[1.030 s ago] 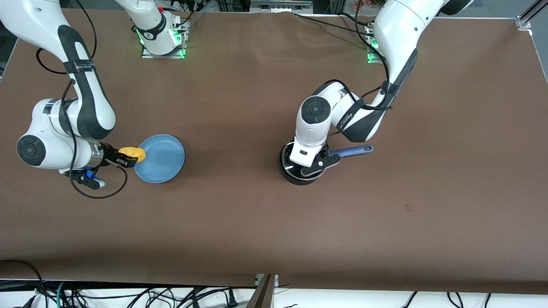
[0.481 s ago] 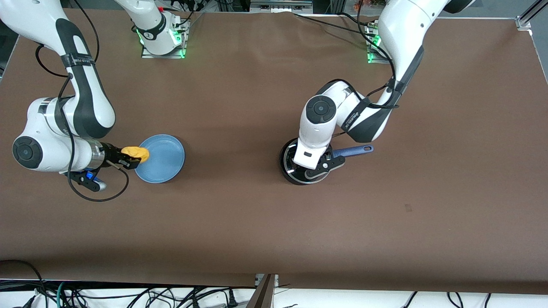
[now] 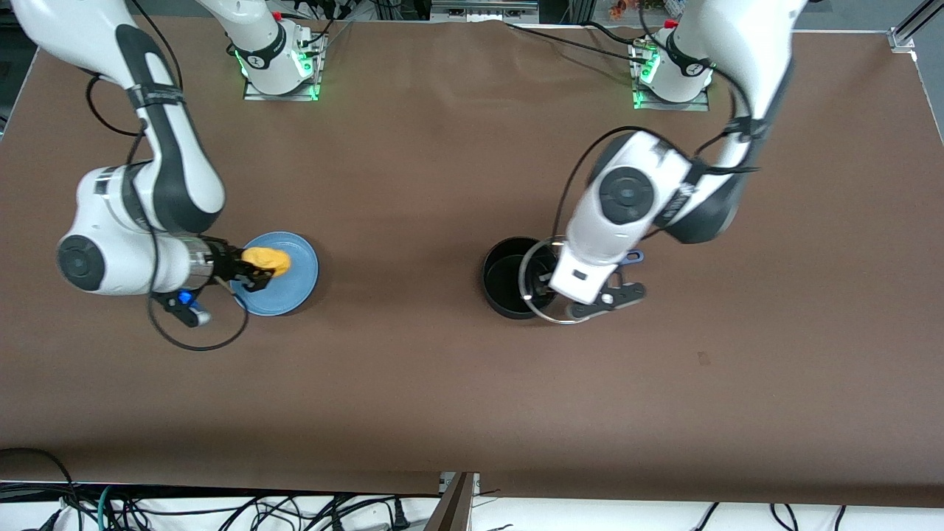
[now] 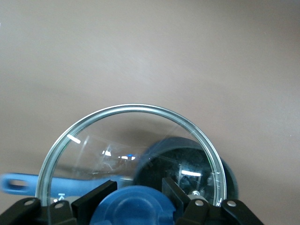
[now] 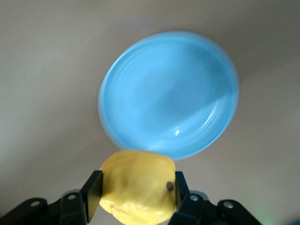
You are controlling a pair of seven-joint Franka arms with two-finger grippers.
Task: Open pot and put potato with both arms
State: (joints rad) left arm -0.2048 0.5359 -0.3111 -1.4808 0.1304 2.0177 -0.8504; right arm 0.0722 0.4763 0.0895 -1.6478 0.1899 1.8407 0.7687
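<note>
Pointing toward left arm's end: pot [image 3: 509, 276] handle [image 3: 633, 257].

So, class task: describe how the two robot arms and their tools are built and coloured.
Both arms are glossy white with rounded joints, black bands and dark round joint caps. Loose black cables loop along each. The left tool and right tool are black with two flat fingers. Green lights glow at both bases.
</note>
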